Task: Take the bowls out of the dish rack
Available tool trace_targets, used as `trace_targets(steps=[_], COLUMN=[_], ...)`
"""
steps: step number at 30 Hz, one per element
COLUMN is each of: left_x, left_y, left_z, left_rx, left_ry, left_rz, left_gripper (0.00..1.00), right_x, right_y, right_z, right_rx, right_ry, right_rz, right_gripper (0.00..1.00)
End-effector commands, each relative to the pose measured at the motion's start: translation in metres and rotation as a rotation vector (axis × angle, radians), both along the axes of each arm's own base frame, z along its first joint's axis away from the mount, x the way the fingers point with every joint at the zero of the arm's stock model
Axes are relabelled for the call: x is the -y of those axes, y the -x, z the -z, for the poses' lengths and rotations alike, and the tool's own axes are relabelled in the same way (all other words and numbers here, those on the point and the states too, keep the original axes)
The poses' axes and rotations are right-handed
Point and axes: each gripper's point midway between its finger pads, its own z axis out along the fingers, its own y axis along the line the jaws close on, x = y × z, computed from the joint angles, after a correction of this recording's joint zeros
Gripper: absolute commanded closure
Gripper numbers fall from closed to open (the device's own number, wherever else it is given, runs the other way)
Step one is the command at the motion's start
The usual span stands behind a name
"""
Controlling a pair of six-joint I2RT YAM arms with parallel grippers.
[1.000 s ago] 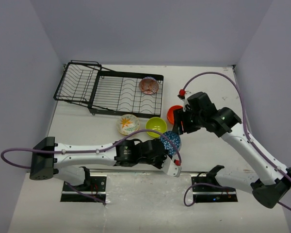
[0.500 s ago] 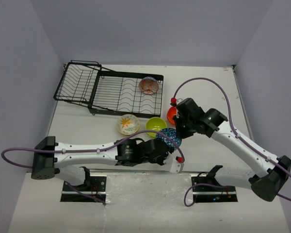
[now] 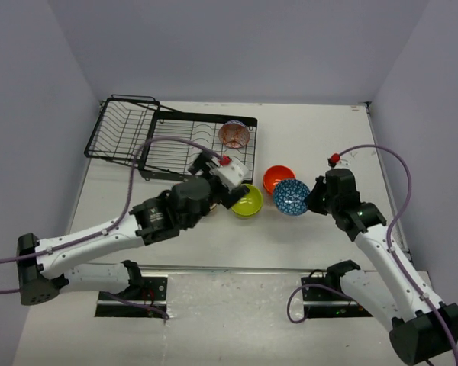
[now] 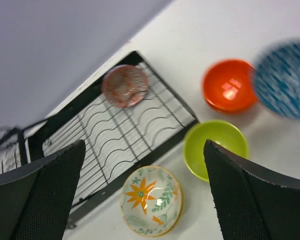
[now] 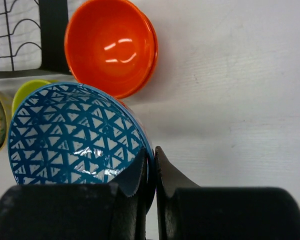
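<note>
Nearest: blue-patterned bowl (image 5: 75,135), rim pinched between the closed fingers of the right pincer (image 5: 150,152), one finger inside and one outside. Tilted; cannot tell whether lifted or resting on the tabletop (image 3: 320,137). Already out of the rack.

Just left of it, lime green bowl (image 4: 216,149), upright on the tabletop, empty. Just beyond the blue one and overlapped by it in the right wrist view, orange bowl (image 5: 110,45), upright, empty; contact unclear. Left of the lime one, close against the rack's near edge, cream bowl (image 4: 151,201) with an orange flower inside, also upright on the tabletop.

Above that cream bowl and the rack's near edge: left pincer (image 4: 144,150), fingers spread wide, gripping nothing, pointing nearly level.

Farther on: dish rack (image 3: 206,117), flat slotted part holding a single red-patterned bowl (image 4: 125,86) in its far right corner. No other bowl visible there or in the tilted basket part (image 3: 122,126) at the far left. Judged as the last one to unload.

Key relation — red-patterned bowl beyond the left pincer, toward the far side across the rack's width, well apart from it. Round, so no long axis; rim the only hold. Left arm (image 3: 99,236) nearer and free; right arm (image 3: 382,252) busy with the blue one. Likely call: reach forward over the rack, come down on the rim — and watch for snagging on the wires.
</note>
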Motion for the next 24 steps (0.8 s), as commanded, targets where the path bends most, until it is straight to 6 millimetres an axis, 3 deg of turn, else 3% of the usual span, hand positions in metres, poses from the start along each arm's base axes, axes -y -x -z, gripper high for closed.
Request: trace_targets(steps=[1,3,4,5,7,9,10,15,18,20,24], left_x=[-0.056,-0.07,-0.085,-0.088,-0.097,-0.091,-0.101,-0.089,-0.084,-0.083,-0.084], left_y=[-0.048,-0.061,-0.072,-0.076,-0.091,-0.102,-0.114,-0.146,-0.154,-0.157,-0.165], left_z=[-0.06,-0.067,-0.063,-0.069,-0.061,-0.054,-0.051,-0.037,-0.035,-0.036,-0.034], left_rx=[-0.071,-0.112,-0.12,-0.132,-0.152,-0.212,-0.222,-0.338,-0.343,-0.336,-0.333], left_ry=[0.539,0.65,0.646,0.675,0.668,0.715,0.738,0.781,0.783,0.787,0.776], left_rz=[-0.308,-0.373,-0.433,-0.452,-0.494,-0.477,-0.505,-0.486,-0.478,-0.473,-0.48], left_gripper=[0.0,0.0,0.0,0.0,0.0,0.0,0.0,0.0,0.0,0.0,0.0], right_x=[-0.011,-0.01,-0.008,-0.007,-0.007,-0.011,-0.013,-0.02,-0.026,-0.03,-0.033], right_y=[-0.009,-0.005,0.0,0.003,0.005,0.004,0.003,0.001,0.003,0.004,0.008], right_z=[0.009,0.02,0.036,0.045,0.056,0.067,0.069,0.084,0.087,0.087,0.093], right_rx=[0.095,0.092,0.055,0.023,-0.011,-0.028,-0.027,-0.026,-0.022,-0.019,-0.043], right_ry=[-0.158,-0.18,-0.169,-0.161,-0.153,-0.172,-0.181,-0.217,-0.206,-0.194,-0.17], right_rz=[0.081,0.105,0.116,0.123,0.129,0.127,0.13,0.137,0.135,0.124,0.109], right_gripper=[1.0,1.0,1.0,1.0,1.0,1.0,1.0,1.0,1.0,0.92,0.89])
